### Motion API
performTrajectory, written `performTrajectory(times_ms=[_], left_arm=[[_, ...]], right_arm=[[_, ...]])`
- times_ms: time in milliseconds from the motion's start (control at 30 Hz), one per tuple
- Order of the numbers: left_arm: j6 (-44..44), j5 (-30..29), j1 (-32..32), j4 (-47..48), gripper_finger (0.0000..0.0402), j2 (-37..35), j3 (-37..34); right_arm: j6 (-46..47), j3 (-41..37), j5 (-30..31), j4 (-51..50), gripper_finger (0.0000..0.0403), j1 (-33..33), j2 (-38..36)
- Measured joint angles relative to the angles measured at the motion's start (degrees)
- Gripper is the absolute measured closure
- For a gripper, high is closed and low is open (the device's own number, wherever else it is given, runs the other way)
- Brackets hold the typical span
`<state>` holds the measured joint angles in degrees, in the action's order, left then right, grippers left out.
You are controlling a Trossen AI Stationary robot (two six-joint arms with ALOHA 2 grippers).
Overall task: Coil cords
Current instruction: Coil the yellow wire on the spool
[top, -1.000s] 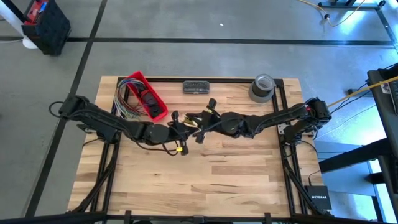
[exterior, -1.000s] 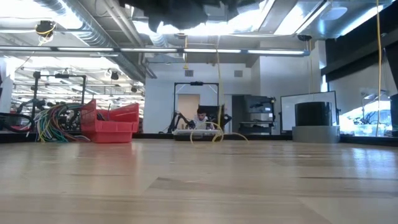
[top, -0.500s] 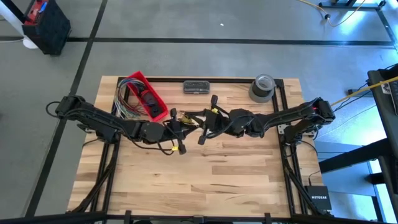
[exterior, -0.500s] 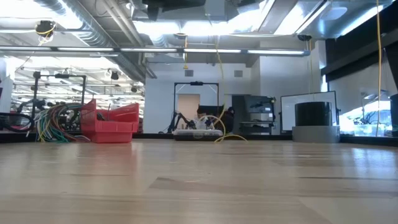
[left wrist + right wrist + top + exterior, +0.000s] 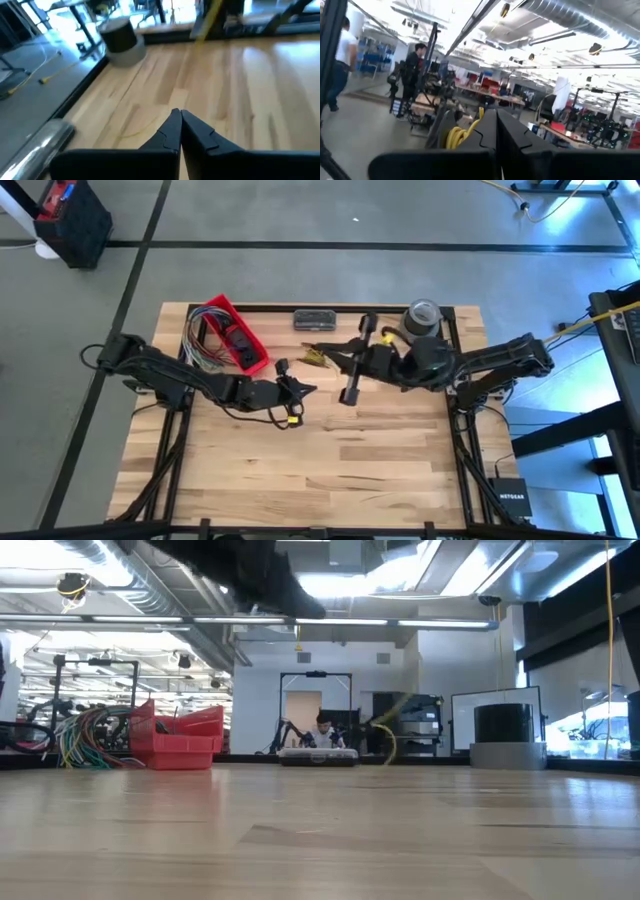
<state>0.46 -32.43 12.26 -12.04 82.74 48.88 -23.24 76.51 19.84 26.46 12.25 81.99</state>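
Pale wood table (image 5: pixel 330 460) (workshop behind)

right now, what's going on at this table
Two robot arms are working on coiling thin yellowish cords. The right gripper is lifted off the table near its far edge, jaws shut, with a bunch of the cords looped at them, apparently pinched there. The left gripper is well above the middle of the table, jaws shut, with nothing visible between them.
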Motion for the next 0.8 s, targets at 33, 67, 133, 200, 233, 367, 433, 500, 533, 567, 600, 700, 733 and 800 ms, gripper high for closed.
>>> performTrajectory(times_ms=[33,67,133,200,233,367,433,500,533,567,600,700,733,800], left_arm=[[0.21,-0.08,0.08,0.09,0.0401,-0.04,-0.02],[0.18,-0.10,0.24,-0.38,0.0401,-0.28,0.13],[-0.59,-0.12,0.45,-0.58,0.0401,-0.39,0.26],[-1.73,0.27,0.52,-0.39,0.0401,-0.27,0.22],[-1.86,0.73,0.50,0.01,0.0398,-0.24,0.17],[-1.94,1.63,0.42,0.76,0.0373,-0.35,0.24],[-2.76,1.84,0.45,2.36,0.0354,-0.34,0.24],[-3.10,1.86,0.50,3.17,0.0333,-0.34,0.20],[-3.05,1.86,0.48,3.08,0.0323,-0.34,0.21],[-2.86,1.84,0.47,3.00,0.0313,-0.35,0.22],[-2.54,1.84,0.43,2.96,0.0305,-0.35,0.22],[-1.40,1.84,0.43,2.43,0.0286,-0.77,0.22],[-1.28,1.82,0.43,2.13,0.0283,-0.88,0.22],[-0.87,1.82,0.47,1.47,0.0279,-1.03,0.22]], right_arm=[[0.00,0.02,0.15,-0.46,0.0400,0.17,-0.19],[-0.09,0.12,0.56,-1.74,0.0400,0.17,-0.44],[-0.40,-0.19,0.55,-5.46,0.0400,0.18,-0.41],[0.12,-0.24,0.56,-8.90,0.0400,0.17,-0.30],[0.54,-0.22,0.63,-10.48,0.0400,0.17,-0.34],[3.41,-0.89,-0.42,-18.12,0.0400,0.11,-0.91],[3.44,-2.98,0.58,-16.43,0.0400,-0.21,-1.17],[3.47,-5.56,0.43,-13.90,0.0400,-0.74,-2.76],[3.48,-7.18,-0.07,-11.94,0.0400,-1.16,-3.40],[3.48,-8.86,-0.96,-8.81,0.0400,-1.98,-3.94],[3.55,-10.98,-2.24,-6.05,0.0400,-2.60,-4.46],[4.39,-18.94,-7.52,3.64,0.0400,-4.92,-5.37],[4.67,-21.88,-9.78,8.38,0.0400,-5.73,-5.37],[6.46,-27.38,-13.22,18.76,0.0400,-7.24,-5.30]])
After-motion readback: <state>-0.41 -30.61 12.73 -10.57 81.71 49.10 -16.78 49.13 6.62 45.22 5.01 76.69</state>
